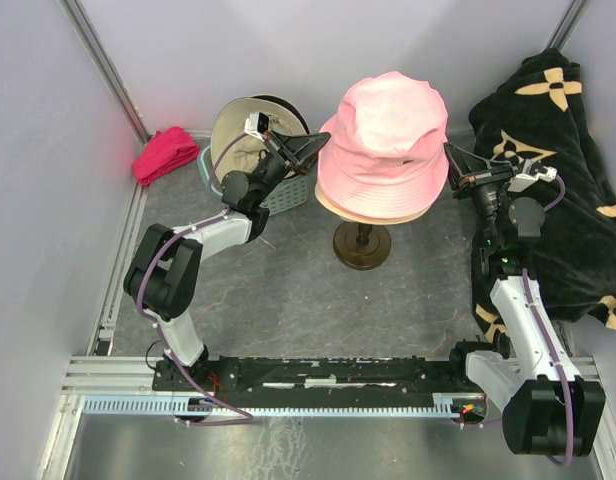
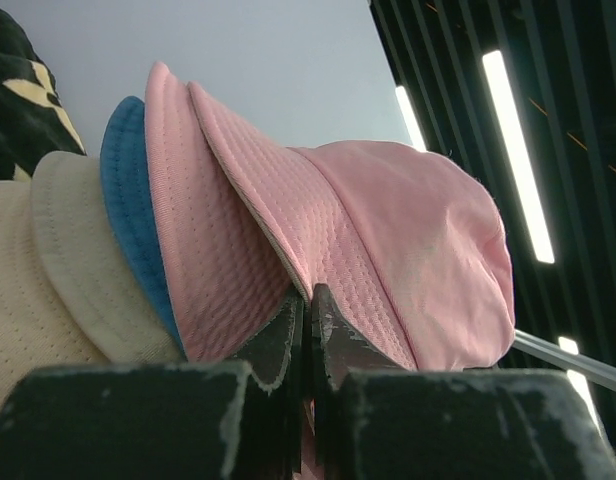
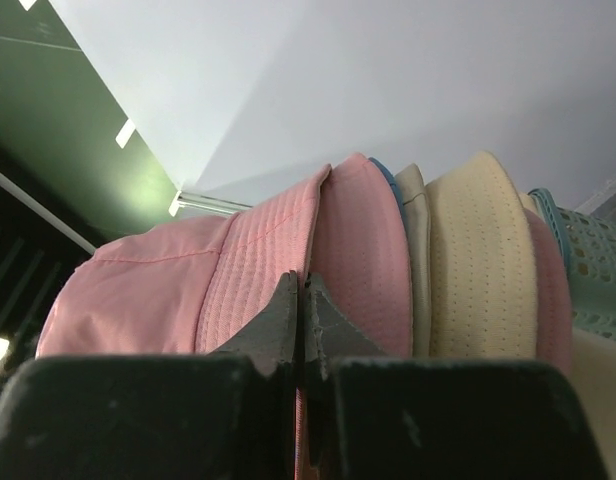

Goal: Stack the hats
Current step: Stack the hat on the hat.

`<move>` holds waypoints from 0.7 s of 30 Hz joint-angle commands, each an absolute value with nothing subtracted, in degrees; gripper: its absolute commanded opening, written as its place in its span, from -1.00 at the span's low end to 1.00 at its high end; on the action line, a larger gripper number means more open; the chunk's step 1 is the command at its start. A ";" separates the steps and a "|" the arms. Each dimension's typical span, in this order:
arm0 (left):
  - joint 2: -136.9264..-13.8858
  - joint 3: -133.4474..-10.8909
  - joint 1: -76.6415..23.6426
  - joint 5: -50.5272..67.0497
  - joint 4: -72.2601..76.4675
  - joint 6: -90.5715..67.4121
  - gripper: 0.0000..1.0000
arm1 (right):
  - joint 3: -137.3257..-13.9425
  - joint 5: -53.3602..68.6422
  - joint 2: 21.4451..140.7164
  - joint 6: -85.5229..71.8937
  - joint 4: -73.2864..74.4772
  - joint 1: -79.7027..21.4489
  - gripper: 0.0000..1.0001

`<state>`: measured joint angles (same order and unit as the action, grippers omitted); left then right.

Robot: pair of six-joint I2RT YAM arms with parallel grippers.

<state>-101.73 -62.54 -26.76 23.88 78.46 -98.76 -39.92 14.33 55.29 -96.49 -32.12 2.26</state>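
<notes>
A pink bucket hat (image 1: 386, 135) sits on top of a stack of hats on a wooden stand (image 1: 363, 245); a cream brim (image 1: 373, 213) shows beneath it. My left gripper (image 1: 313, 150) is shut on the pink hat's brim at its left side. My right gripper (image 1: 454, 160) is shut on the brim at its right side. In the left wrist view the gripper (image 2: 308, 292) pinches the pink hat (image 2: 408, 240), with a blue brim (image 2: 128, 200) and a cream brim (image 2: 73, 250) below. In the right wrist view the gripper (image 3: 301, 280) pinches the pink hat (image 3: 158, 290), beside a cream hat (image 3: 483, 260).
A teal basket (image 1: 283, 197) at the back left holds a cream hat (image 1: 246, 125). A small magenta cloth (image 1: 166, 155) lies in the far left corner. A large black cloth with beige flower marks (image 1: 563, 170) hangs at the right. Walls close in on three sides.
</notes>
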 commanded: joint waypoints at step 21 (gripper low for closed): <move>-104.98 -58.57 -24.51 25.61 76.32 -96.35 -0.95 | -36.49 11.53 55.98 -86.59 -21.31 2.75 -0.96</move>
